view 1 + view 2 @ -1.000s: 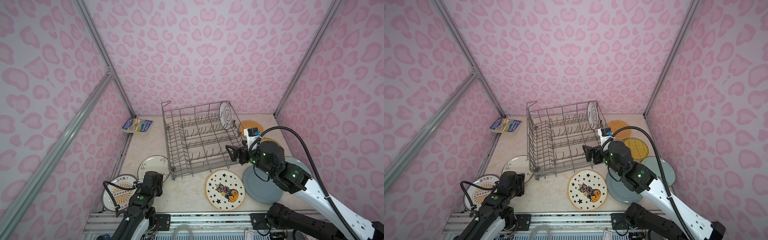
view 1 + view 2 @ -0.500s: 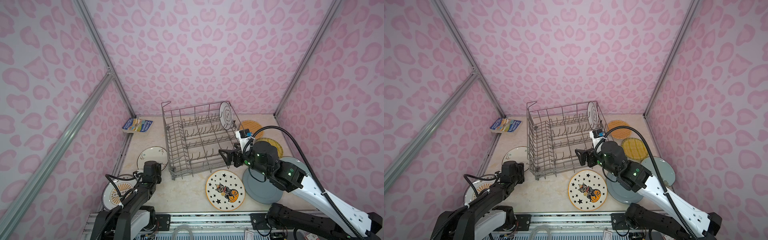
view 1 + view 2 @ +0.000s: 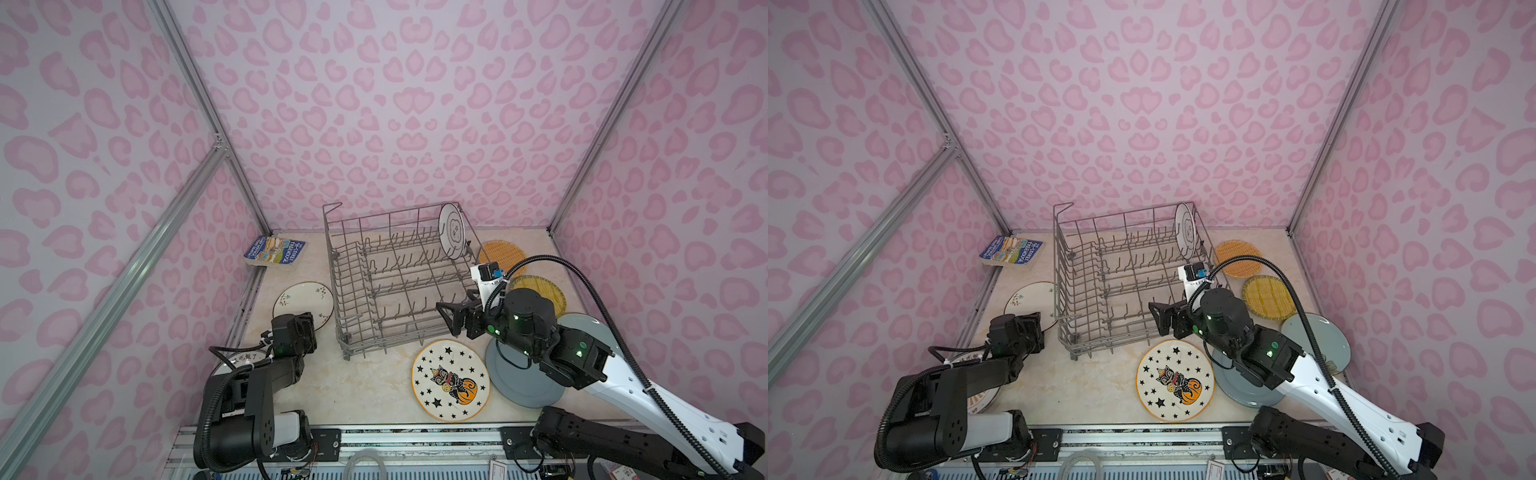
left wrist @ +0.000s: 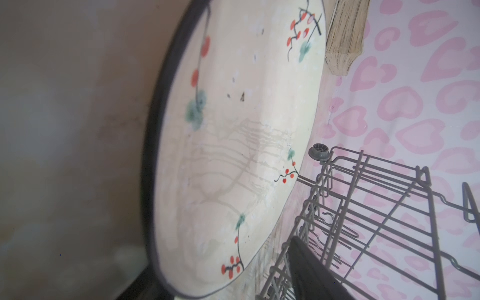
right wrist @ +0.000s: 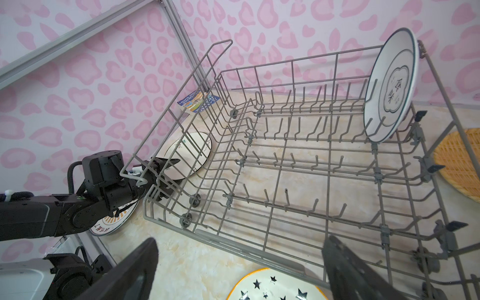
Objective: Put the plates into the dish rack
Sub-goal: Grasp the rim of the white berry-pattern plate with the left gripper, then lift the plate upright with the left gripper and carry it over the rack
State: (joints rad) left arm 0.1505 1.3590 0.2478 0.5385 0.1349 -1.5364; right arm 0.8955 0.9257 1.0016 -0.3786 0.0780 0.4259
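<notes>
- Plates: one black-rimmed plate [image 3: 453,235] stands upright between tines in the far right corner of the rack [image 3: 338,291]. The rest lie flat on the table [image 3: 365,386].
- Right of rack, far to near: orange woven plate [image 3: 500,253], yellow woven plate [image 3: 540,293], pale plate [image 3: 1331,338], grey plate [image 3: 519,392], the last partly under the right arm.
- Cat plate [image 3: 451,380] just in front of the rack's near edge.
- Floral plate [image 3: 301,297] just left of rack. A rayed plate [image 5: 114,220] sits nearer, mostly under the left arm.
- Left gripper [image 3: 308,322]: fingers apart, floral plate's near rim between them; can't tell if they touch it.
- Right gripper [image 3: 451,319]: spread wide, empty, over the rack's near right corner.
- Book [image 3: 276,250] by the far left wall.
</notes>
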